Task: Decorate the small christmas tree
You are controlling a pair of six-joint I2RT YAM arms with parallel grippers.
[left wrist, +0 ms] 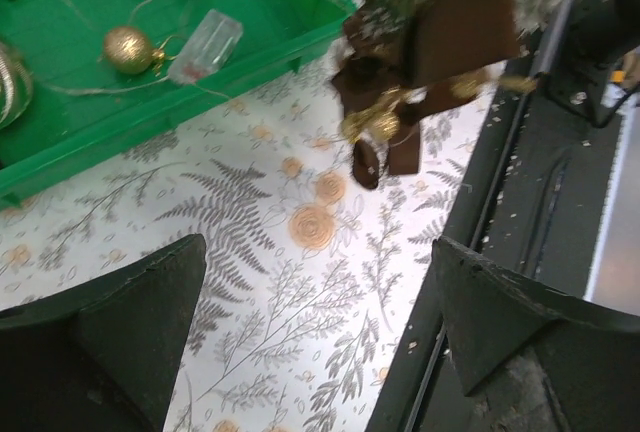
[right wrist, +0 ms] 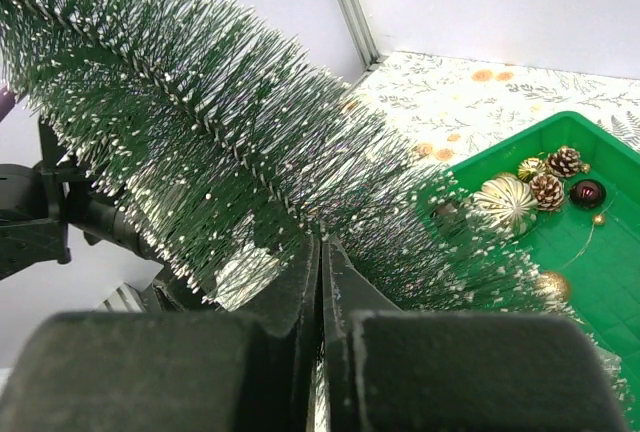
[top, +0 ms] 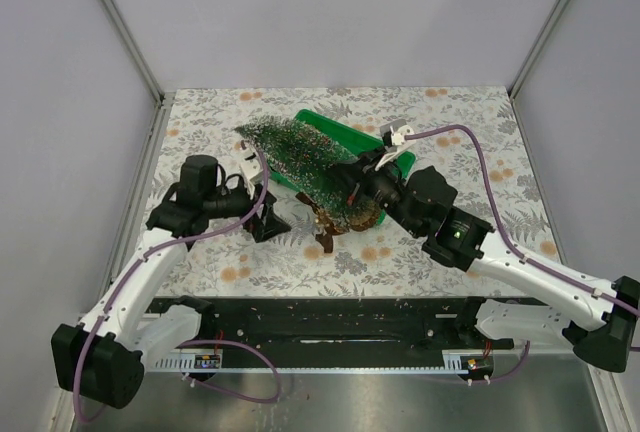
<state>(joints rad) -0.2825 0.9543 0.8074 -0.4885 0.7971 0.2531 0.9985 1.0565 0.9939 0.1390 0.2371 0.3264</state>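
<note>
The small christmas tree (top: pixel 305 157) hangs tilted above the table, tip to the far left, brown base (top: pixel 365 217) near the right arm. My right gripper (top: pixel 357 187) is shut, its tips (right wrist: pixel 322 242) buried in the frosted green bristles (right wrist: pixel 200 122), holding the tree up. A brown bow with small gold bells (left wrist: pixel 378 132) dangles under the base. My left gripper (left wrist: pixel 315 342) stands wide open well above the floral cloth, left of the base, with nothing between its fingers (left wrist: pixel 110 332).
A green tray (left wrist: pixel 90 157) behind the tree holds a gold ball (left wrist: pixel 128 49), a clear box on thin wire (left wrist: pixel 205 47), pinecones (right wrist: pixel 548 190), a ribbed gold ball (right wrist: pixel 505 202) and a dark red ball (right wrist: pixel 587 193). A black rail (top: pixel 320 317) runs along the near edge.
</note>
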